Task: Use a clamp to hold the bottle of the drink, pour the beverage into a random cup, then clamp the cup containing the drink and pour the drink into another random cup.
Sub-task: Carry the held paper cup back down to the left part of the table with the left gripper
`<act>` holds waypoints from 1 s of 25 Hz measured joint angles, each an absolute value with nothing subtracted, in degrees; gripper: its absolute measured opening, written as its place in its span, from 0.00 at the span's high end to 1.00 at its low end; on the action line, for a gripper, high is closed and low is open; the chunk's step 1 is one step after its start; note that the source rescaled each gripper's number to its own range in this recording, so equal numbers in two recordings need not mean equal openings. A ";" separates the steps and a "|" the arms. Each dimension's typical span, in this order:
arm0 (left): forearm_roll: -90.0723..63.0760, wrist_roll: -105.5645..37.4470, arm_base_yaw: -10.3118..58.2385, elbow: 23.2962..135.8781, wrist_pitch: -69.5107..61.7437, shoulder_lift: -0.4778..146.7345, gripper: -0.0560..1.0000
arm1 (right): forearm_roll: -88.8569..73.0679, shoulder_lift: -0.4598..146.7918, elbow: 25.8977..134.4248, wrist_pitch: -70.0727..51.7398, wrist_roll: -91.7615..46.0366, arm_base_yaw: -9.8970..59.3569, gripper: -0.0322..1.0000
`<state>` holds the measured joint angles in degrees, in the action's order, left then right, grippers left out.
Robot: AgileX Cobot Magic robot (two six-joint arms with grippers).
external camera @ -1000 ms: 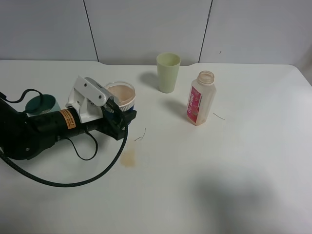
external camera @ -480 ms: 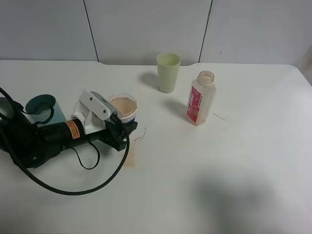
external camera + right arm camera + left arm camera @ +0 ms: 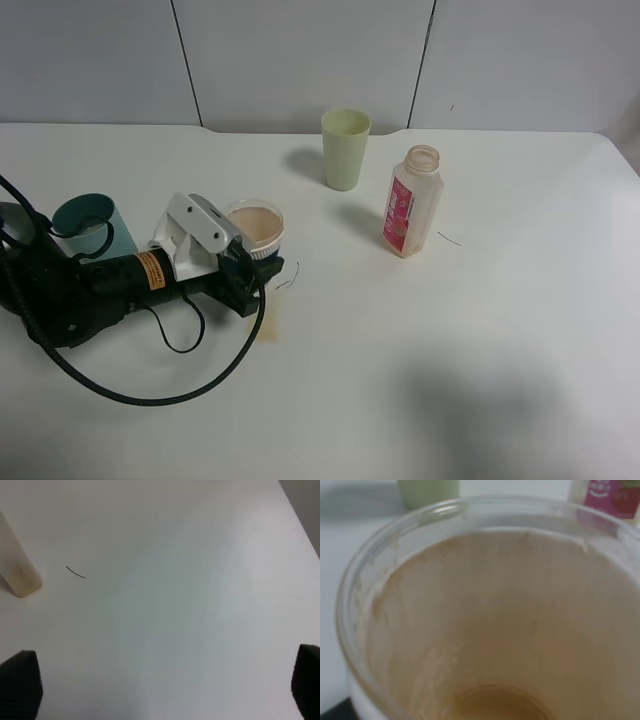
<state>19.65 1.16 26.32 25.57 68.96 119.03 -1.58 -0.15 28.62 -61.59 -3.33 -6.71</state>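
Left tool (image 3: 258, 268) clamped on clear cup (image 3: 254, 226) at left side of table (image 3: 480, 340); cup upright, tan residue on inside walls, a little brown drink at bottom (image 3: 490, 702). Teal cup (image 3: 92, 226) just beyond left arm. Green cup (image 3: 345, 148) near back edge, bottle (image 3: 411, 200) uncapped, upright to its right, pink label. Right tool (image 3: 160, 682) spread wide over bare table, holding nothing; bottle base (image 3: 17, 570) nearby.

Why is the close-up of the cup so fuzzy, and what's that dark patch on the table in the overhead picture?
Left wrist view: the clear cup sits too near the lens, so everything is soft. Exterior high view: sharp; the grey patch looks like a soft shadow, its source out of frame. Right wrist view: evenly lit, with blurry dark claw tips at the corners.
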 joint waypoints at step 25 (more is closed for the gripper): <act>25.89 1.51 26.32 31.55 69.47 123.35 0.92 | -1.58 -0.15 28.62 -61.59 -3.33 -6.71 0.00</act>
